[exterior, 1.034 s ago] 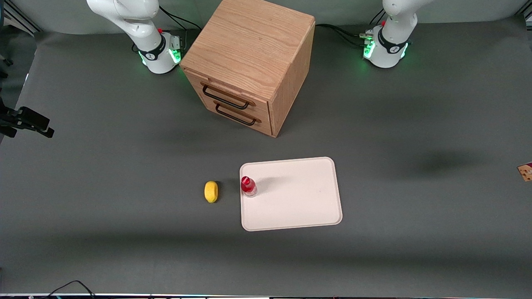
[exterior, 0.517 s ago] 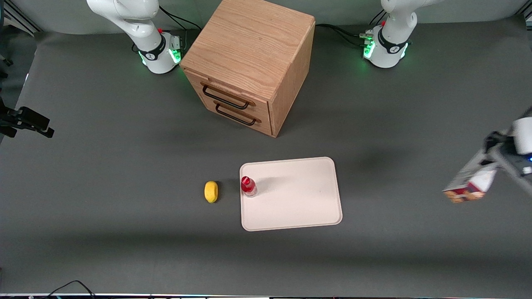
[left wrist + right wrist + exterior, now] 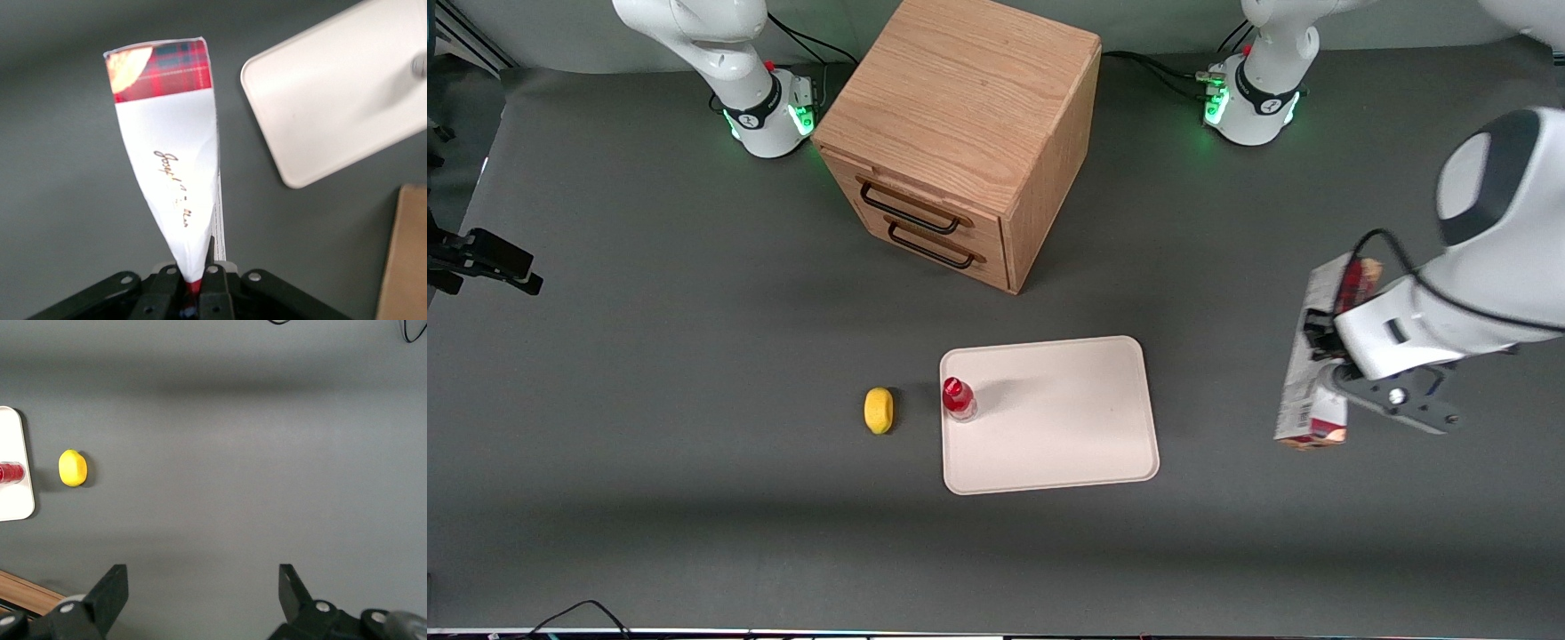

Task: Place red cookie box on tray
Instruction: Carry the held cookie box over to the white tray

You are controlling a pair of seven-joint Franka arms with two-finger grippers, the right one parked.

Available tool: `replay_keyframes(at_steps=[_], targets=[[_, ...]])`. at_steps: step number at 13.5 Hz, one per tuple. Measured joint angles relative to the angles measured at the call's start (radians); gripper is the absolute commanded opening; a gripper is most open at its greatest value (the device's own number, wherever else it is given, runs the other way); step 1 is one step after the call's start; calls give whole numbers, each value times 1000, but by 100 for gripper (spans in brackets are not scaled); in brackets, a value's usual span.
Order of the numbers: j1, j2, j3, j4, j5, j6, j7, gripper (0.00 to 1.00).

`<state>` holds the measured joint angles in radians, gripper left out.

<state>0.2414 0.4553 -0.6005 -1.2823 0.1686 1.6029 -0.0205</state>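
two fingers (image 3: pixel 215 293) of the left gripper (image 3: pixel 1320 356) are clenched on the red cookie box (image 3: pixel 1312 364), holding it above the table (image 3: pixel 649 356), toward the working arm's end and apart from the tray (image 3: pixel 1067 444). one red-capped bottle (image 3: pixel 958 397) stands on the tray, with a lemon (image 3: pixel 879 410) just beside the tray's rim.

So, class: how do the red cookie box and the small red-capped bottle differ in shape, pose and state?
The red cookie box is a long narrow carton; the bottle is small and round. The box is held in the air by the gripper, toward the working arm's end of the table, off the tray; the bottle stands upright on the tray, near its rim. Both show red.
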Motion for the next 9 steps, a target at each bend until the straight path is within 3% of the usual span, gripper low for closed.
replay_keyframes(at_steps=[9], targets=[[-193,86,-13,-172,121,292,-528,0]])
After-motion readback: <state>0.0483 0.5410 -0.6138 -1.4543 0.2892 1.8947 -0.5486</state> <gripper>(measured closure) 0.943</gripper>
